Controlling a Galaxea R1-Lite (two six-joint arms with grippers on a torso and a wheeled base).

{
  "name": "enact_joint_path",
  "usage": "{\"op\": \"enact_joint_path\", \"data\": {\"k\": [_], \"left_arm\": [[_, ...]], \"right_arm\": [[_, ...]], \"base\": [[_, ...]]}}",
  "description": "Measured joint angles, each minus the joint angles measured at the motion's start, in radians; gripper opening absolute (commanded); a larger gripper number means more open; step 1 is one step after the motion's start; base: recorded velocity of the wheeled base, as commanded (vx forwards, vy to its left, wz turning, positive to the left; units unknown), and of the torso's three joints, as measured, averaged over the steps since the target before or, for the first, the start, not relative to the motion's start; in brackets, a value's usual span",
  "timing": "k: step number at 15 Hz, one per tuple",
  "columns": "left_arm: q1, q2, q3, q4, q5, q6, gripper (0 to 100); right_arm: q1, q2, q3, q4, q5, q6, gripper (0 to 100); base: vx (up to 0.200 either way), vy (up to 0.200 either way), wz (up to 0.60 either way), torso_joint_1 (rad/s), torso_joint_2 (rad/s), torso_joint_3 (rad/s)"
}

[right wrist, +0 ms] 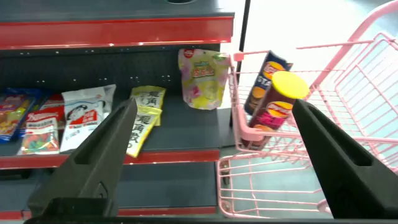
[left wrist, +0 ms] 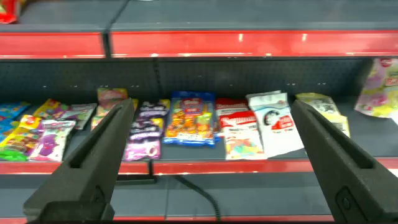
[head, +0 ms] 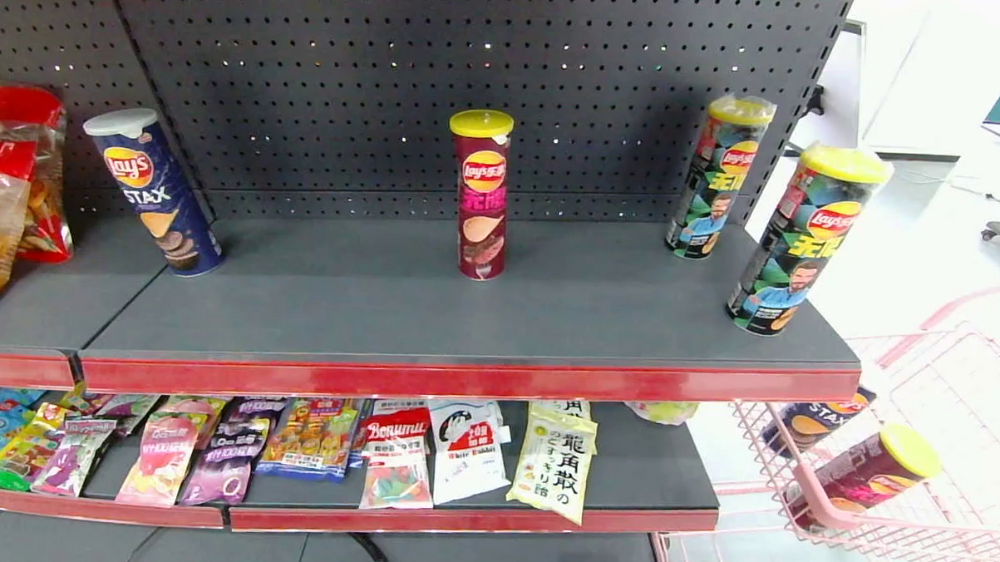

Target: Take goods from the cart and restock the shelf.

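Right wrist view: the maroon cylindrical chip can with a yellow lid (right wrist: 273,107) leans in the pink wire cart (right wrist: 323,45), lid uppermost, ahead of the right end effector (right wrist: 212,107) — spread wide, empty. That arm looks nearer than the left end effector (left wrist: 211,106) — also wide.

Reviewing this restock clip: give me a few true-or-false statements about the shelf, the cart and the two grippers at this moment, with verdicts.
1. The upper shelf carries four cans. True: a blue can, a maroon can and two green cans.
2. The pink cart is empty. False: a navy can and a purple can lie in it.
3. The right gripper grips a can. False: it is open and holds nothing.
4. The left gripper is open. True.
5. The maroon can has a white lid. False: its lid is yellow; the white lid is on the blue can.
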Motion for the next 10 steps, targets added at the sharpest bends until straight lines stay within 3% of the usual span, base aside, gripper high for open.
{"op": "enact_joint_path", "data": {"k": [4,6,10], "left_arm": [[0.001,0.0,0.0,0.0,0.0,0.0,100],[0.0,0.0,0.0,0.0,0.0,0.0,100],[-0.001,0.0,0.0,0.0,0.0,-0.001,100]], "right_arm": [[0.0,0.0,0.0,0.0,0.0,0.001,100],[0.0,0.0,0.0,0.0,0.0,0.001,100],[0.0,0.0,0.0,0.001,-0.001,0.004,100]], "base": [[0.0,-0.2,0.0,0.005,0.0,-0.001],[0.0,0.0,0.0,0.0,0.0,0.0],[0.0,0.0,-0.6,0.004,0.0,0.001]]}}
